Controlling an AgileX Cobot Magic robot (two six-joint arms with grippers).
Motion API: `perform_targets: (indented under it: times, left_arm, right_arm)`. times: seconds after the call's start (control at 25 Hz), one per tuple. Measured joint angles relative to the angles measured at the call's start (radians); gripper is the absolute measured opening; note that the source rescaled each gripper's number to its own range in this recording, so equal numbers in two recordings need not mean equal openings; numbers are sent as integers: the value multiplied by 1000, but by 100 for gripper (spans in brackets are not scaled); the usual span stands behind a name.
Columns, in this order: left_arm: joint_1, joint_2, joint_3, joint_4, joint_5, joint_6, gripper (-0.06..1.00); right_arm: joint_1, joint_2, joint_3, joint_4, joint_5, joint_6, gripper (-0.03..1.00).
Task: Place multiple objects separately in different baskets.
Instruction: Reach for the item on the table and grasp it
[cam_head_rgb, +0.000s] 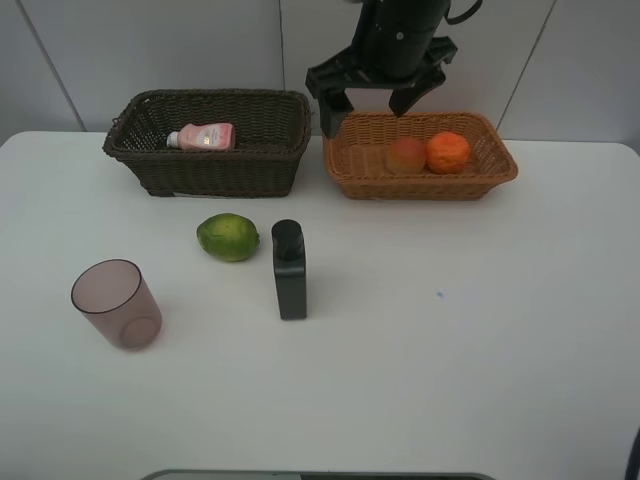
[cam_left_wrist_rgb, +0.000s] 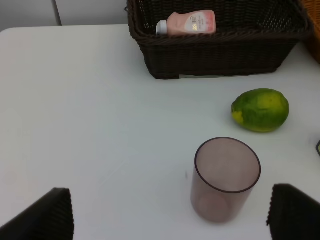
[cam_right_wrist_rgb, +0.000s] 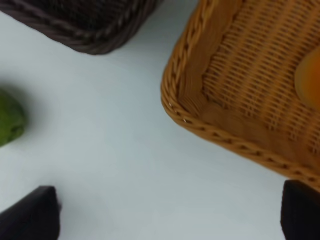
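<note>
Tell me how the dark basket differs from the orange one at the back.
The dark brown basket is deeper; the orange-tan basket is shallower. The dark brown basket holds one pink bottle lying on its side; the orange-tan basket holds a peach and an orange. Both are rectangular wicker.

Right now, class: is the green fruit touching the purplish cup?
Apart. The left wrist view shows bare table between the green fruit and the purplish cup.
</note>
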Motion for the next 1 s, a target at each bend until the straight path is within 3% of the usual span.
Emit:
perform_targets:
  times: [0.2, 0.64, 0.8, 1.0]
  left_arm:
    - [0, 0, 0, 0, 0, 0, 99]
    - [0, 0, 0, 0, 0, 0, 99]
    - [0, 0, 0, 0, 0, 0, 99]
    - [0, 0, 0, 0, 0, 0, 99]
  right_arm:
    - [-2, -74, 131, 3, -53, 33, 88]
    - [3, -173, 281, 33, -71, 73, 88]
    - [-73, -268, 391, 45, -94, 74, 88]
    - [-240, -490, 578, 34, -101, 74, 88]
